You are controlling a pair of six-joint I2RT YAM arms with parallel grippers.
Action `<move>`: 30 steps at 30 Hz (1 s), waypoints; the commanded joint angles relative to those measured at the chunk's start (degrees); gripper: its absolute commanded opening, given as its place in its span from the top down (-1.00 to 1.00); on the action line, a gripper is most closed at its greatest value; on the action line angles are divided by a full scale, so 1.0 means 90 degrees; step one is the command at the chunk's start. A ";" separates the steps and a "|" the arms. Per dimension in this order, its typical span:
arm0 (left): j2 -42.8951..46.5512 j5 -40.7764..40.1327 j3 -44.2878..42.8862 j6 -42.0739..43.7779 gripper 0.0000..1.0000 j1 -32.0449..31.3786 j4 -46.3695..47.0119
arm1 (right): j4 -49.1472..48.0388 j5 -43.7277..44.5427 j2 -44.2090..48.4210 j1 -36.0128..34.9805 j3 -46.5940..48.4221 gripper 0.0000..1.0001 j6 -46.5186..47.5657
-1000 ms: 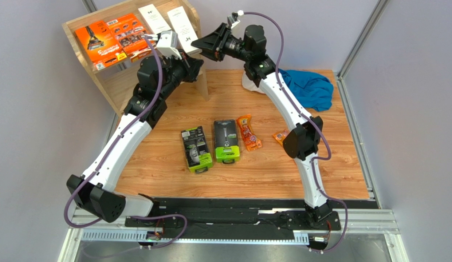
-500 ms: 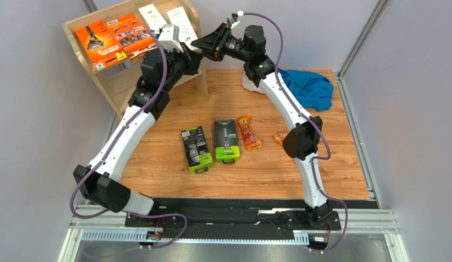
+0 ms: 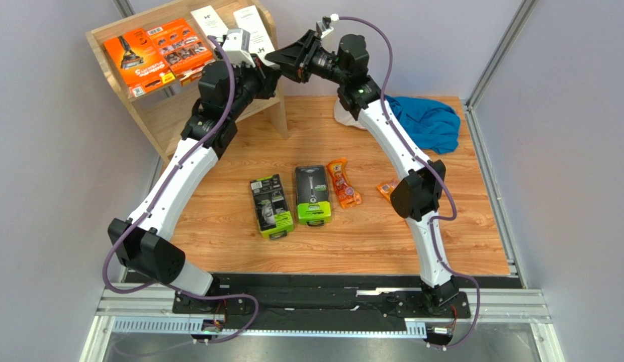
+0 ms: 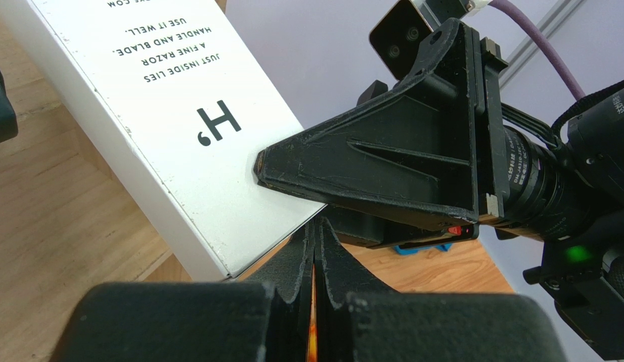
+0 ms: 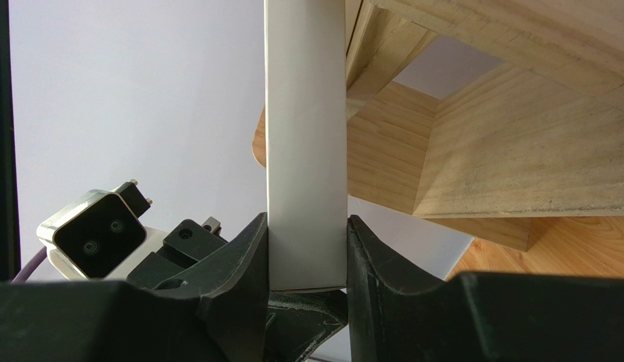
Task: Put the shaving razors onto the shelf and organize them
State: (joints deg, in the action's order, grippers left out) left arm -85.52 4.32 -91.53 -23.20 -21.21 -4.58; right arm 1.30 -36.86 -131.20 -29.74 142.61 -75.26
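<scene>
Two grippers crowded together at the right end of the shelf (image 3: pixel 164 113) top. Right gripper (image 5: pixel 306 226) clamped on the broad faces of a slim white box (image 5: pixel 306 113), near its lower end, the box upright between the pads in the wrist view and lying on the right part of the top plank from above. Left gripper (image 4: pixel 316 226) pinched closed on nothing, just beside that box's near corner, perhaps ready to nudge. Second white box (image 3: pixel 209 19) flat on the same plank to the left, then two flat orange packs (image 3: pixel 152 51) side by side at the far-left end. Judged light, stiff cardboard with smooth printed faces, likely slippery; best held on the broad sides close to an end, gently enough not to dent. Not yet shelved, out on the wooden table (image 3: pixel 352 234): two black-and-lime packs (image 3: pixel 290 200) near centre, two small orange packets (image 3: pixel 343 183) to their right, one partly behind the right arm. Blue cloth (image 3: pixel 428 121) bunched at far right. Lower shelf tier bare where visible. Plain grey walls around; metal rail along the near edge.
</scene>
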 commanded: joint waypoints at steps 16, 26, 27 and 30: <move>-0.0293 -0.0421 -0.0348 0.0332 1.00 0.0179 0.1173 | -0.0623 -0.0074 -0.0207 -0.0055 0.0365 0.01 -0.0299; -0.0518 -0.0470 -0.0524 0.0215 1.00 0.0257 0.1388 | -0.0867 -0.0045 -0.0042 -0.0065 0.0141 -0.16 -0.0329; -0.0547 -0.0451 -0.0553 0.0186 1.00 0.0296 0.1388 | -0.0867 -0.0026 -0.0013 -0.0065 0.0122 -0.21 -0.0309; -0.0537 -0.0460 -0.0573 0.0039 1.00 0.0365 0.1504 | -0.0877 -0.0016 0.0095 -0.0065 0.0005 -0.25 -0.0241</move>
State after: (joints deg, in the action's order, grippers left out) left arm -90.11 3.22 -93.21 -22.37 -20.25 1.26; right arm -5.02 -32.97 -133.16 -28.99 142.96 -76.90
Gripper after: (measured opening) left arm 0.007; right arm 0.616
